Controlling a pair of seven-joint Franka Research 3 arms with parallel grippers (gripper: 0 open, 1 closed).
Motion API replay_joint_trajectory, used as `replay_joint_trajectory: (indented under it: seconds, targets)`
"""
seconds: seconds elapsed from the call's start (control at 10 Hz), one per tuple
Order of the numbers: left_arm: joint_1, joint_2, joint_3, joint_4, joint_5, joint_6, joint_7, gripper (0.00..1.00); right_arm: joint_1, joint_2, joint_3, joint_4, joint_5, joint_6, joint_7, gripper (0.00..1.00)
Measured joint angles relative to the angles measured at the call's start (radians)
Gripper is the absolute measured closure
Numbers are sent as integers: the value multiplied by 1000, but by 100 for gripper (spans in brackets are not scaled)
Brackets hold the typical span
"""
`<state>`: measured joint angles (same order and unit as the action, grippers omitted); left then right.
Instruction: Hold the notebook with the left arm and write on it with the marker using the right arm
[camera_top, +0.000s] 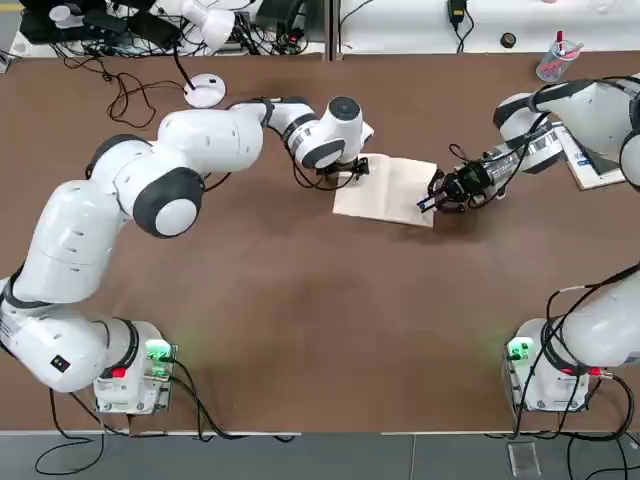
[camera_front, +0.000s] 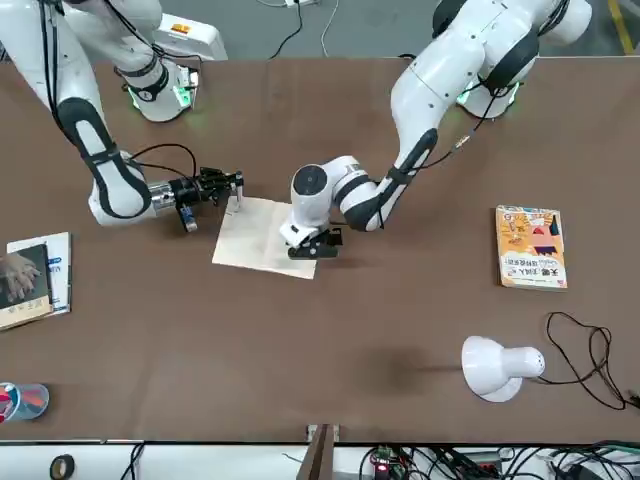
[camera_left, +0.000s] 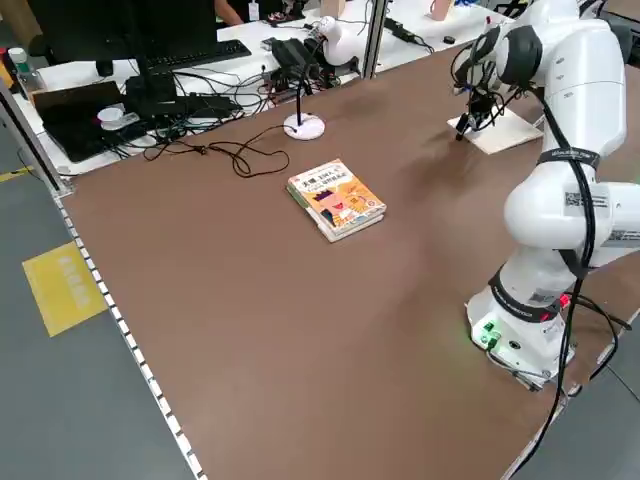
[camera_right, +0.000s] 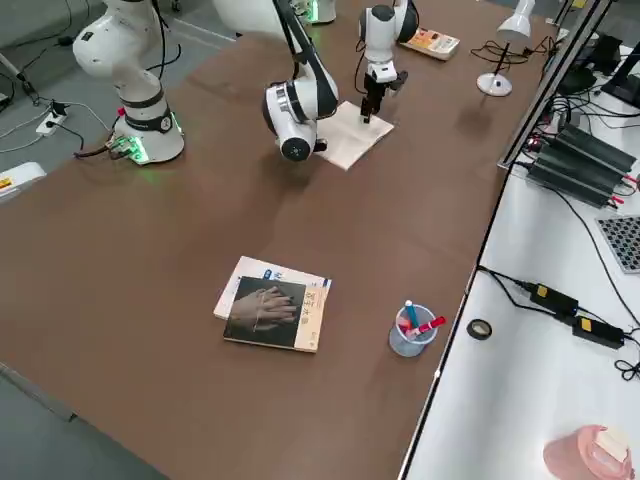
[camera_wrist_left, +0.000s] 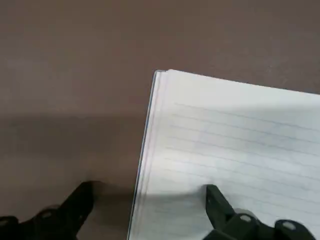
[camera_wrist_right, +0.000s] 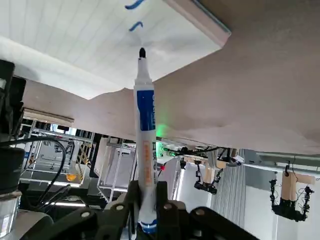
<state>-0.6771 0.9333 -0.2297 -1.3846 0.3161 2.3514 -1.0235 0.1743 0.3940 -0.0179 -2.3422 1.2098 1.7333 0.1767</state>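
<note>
At the notebook's (camera_top: 385, 188) right edge, the right gripper (camera_wrist_right: 145, 200) is clamped on the marker (camera_wrist_right: 143, 135), tip hovering just off the lined page beside blue strokes. Opposite, the left gripper (camera_wrist_left: 145, 212) stands open, one finger (camera_wrist_left: 220, 207) on the page, the other on the table (camera_top: 300, 330) beside it.

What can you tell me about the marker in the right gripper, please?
The marker is a slim white pen with a blue band, orange print and a small dark tip. The right gripper is shut on its rear end. Its tip points at the corner of the notebook, just short of two short blue strokes on the lined page; whether it touches the paper cannot be told.
</note>
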Motion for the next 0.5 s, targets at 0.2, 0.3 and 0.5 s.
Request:
replay_joint_trajectory:
  seconds: [0.2, 0.3, 0.5]
  targets:
    - [0, 0, 0, 0, 0, 0, 0, 0, 0, 1, 0, -1, 0, 1, -11, 83]
    - [0, 0, 0, 0, 0, 0, 0, 0, 0, 2, 0, -2, 0, 1, -17, 83]
    - [0, 0, 0, 0, 0, 0, 0, 0, 0, 5, 0, -3, 0, 2, -26, 83]
